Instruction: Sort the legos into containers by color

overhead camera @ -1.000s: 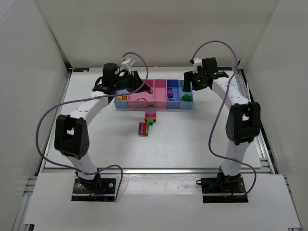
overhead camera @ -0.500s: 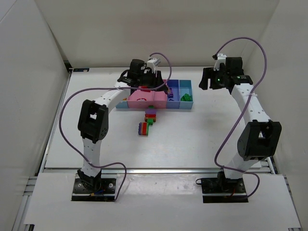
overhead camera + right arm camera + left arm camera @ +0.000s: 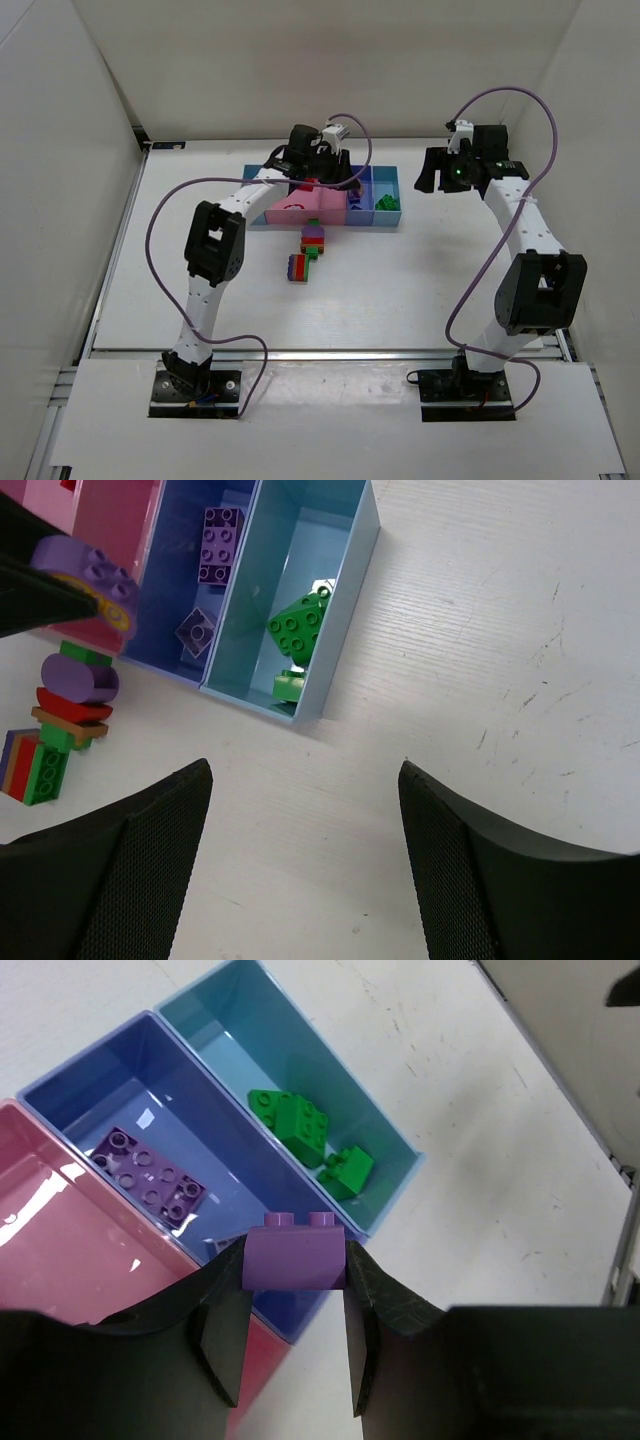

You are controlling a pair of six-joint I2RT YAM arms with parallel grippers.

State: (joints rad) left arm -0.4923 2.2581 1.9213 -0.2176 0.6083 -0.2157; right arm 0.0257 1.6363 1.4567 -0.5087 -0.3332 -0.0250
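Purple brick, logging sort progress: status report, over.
Left gripper shut on purple brick, over dark blue compartment near end. Right gripper open, empty. Nothing blocking the drop.

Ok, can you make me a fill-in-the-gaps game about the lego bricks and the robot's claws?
1. The held brick in the left gripper is coloured ____.
2. The two bricks in the light blue end compartment are ____.
3. The flat purple brick lies in the darker ____ compartment.
4. The right gripper holds nothing and its jaws stand ____.

Missing words: purple, green, blue, open.
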